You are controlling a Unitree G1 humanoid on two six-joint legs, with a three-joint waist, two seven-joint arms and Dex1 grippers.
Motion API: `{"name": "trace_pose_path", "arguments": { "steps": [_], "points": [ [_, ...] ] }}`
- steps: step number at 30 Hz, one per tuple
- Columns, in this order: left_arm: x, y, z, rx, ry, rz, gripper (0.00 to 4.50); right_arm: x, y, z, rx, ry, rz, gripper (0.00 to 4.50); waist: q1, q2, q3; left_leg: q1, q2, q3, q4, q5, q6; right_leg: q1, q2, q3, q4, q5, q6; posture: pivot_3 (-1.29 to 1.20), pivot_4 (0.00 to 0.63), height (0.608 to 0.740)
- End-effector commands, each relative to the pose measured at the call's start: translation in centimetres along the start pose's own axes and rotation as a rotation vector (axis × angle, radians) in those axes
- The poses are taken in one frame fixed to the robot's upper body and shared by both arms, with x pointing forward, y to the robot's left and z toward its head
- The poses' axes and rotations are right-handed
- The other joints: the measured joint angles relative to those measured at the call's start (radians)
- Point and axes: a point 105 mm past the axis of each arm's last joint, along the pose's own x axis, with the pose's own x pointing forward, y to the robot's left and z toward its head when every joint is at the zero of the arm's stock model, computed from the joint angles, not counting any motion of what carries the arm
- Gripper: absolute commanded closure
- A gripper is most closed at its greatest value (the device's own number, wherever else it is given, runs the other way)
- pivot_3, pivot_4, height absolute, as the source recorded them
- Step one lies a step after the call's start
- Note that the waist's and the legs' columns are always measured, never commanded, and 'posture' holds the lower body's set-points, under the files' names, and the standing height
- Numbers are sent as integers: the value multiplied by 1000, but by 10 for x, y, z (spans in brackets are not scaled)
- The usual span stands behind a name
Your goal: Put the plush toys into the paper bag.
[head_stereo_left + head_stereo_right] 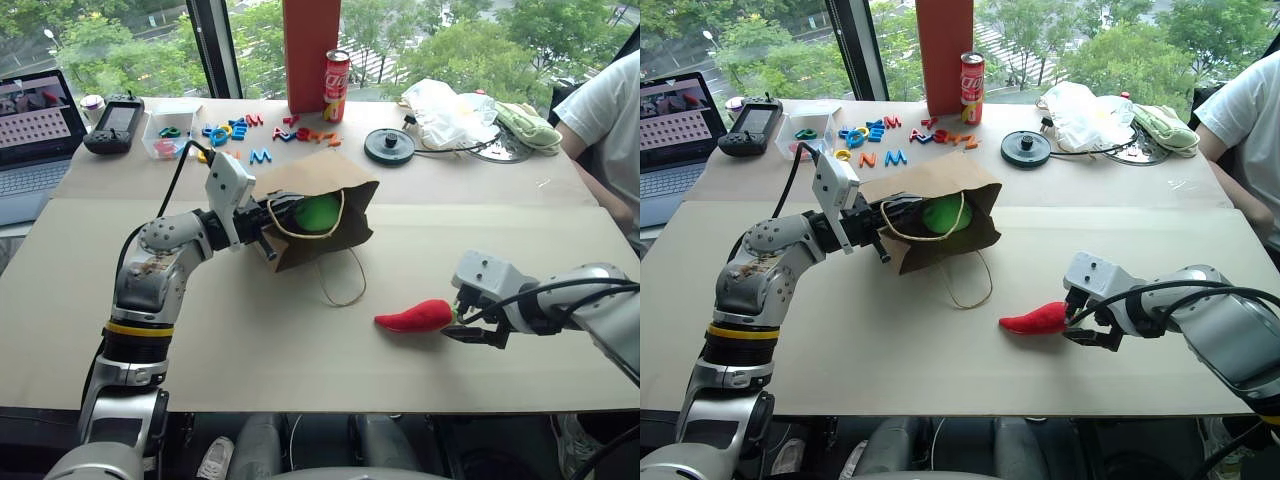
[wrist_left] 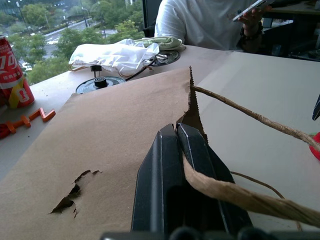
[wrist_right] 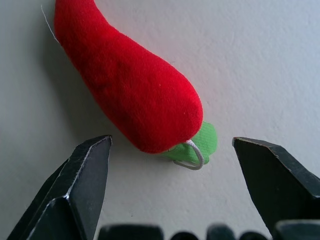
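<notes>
Closing the released right pincer (image 3: 171, 165) squarely on the chili (image 1: 414, 317), at its three o'clock; left pincer (image 2: 182, 145) clenched, grasping the bag (image 1: 325, 180) rim.

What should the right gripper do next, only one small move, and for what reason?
Probably move the right gripper a little forward and close it on the red chili toy. Its fingers stand open on either side of the toy's green stem end, touching nothing, and the toy lies on the table. The green toy already sits inside the paper bag, whose rim the left gripper pinches shut.
</notes>
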Motion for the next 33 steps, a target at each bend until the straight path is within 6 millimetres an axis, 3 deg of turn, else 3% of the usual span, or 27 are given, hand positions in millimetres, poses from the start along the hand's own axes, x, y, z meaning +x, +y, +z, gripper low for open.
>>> {"name": "trace_pose_path", "arguments": {
  "steps": [1,4,14,15,18,21,26,29,33],
  "points": [
    [-4,0,12,48,-30,8,4500,6,2,7,-40,-32,11,194,1,0,0,0,0,0,0,0,0,0,0,0,0,0,0,0,150,739],
    [-4,0,13,49,-30,10,4500,9,4,10,-31,-56,26,940,4,0,0,0,-1,0,0,0,0,0,0,0,0,0,0,0,150,739],
    [-5,1,12,51,-24,14,4500,13,5,11,-14,-67,19,4319,10,0,0,0,0,0,1,0,0,0,0,0,0,0,0,0,150,739],
    [-5,2,12,51,-24,13,4500,13,5,11,-12,-68,19,4474,10,0,0,0,0,0,1,0,0,1,0,0,0,0,0,0,150,739],
    [-5,2,12,51,-24,14,4500,10,6,18,-11,-108,20,4474,9,0,0,0,0,0,1,0,0,1,0,0,1,0,0,0,150,739],
    [-5,3,12,52,-25,14,4500,-6,4,49,12,-276,3,4474,9,0,0,0,0,0,1,0,0,0,0,0,1,0,0,0,150,739],
    [-5,2,12,53,-25,12,4500,-20,-3,80,44,-419,-59,4474,13,0,0,0,0,0,1,0,0,1,0,0,1,0,0,0,150,739],
    [-4,1,12,52,-24,7,4500,-10,-14,106,117,-477,-146,4474,10,0,0,0,0,0,2,0,0,1,0,0,2,0,0,0,150,739],
    [-3,-1,12,51,-21,0,4500,10,-17,125,193,-476,-196,4474,10,0,0,0,1,0,2,0,-1,0,1,0,3,0,-1,0,150,739]
  ]
}}
